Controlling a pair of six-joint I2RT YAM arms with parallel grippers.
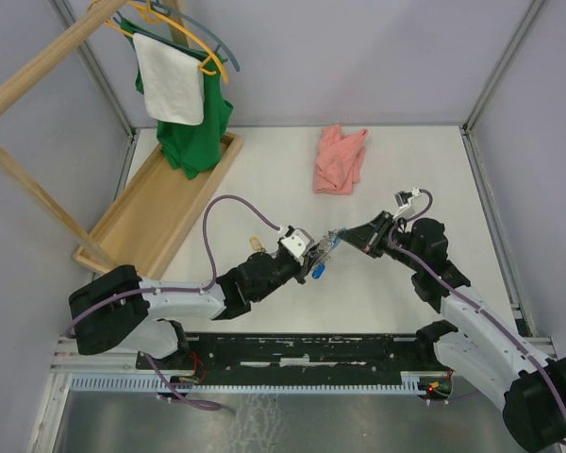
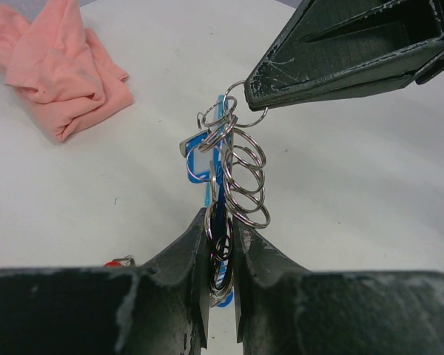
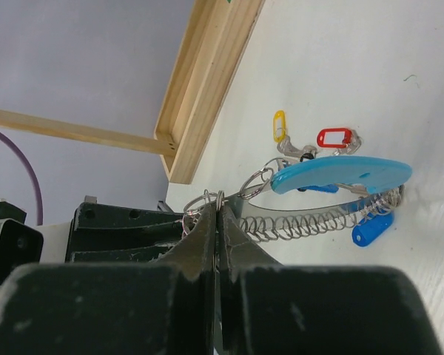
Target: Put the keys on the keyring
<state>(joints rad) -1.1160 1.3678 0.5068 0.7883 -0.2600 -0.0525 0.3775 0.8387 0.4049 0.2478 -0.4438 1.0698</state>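
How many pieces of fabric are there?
3: a pink cloth lying on the table, a green shirt and a white towel hanging on the rack at the left.

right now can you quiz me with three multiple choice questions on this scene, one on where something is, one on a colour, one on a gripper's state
1. The pink cloth lies:
a) on the floor
b) in a drawer
c) on the table, in its far half

2. The keyring's oblong tag is:
a) light blue
b) orange
c) white

3. The right gripper is:
a) wide open
b) shut on a ring of the keyring
c) shut on the pink cloth

Answers:
1 c: the top view shows it on the white surface toward the back edge.
2 a: the right wrist view shows it bright light blue.
3 b: its fingers meet with a silver ring pinched at their tips.
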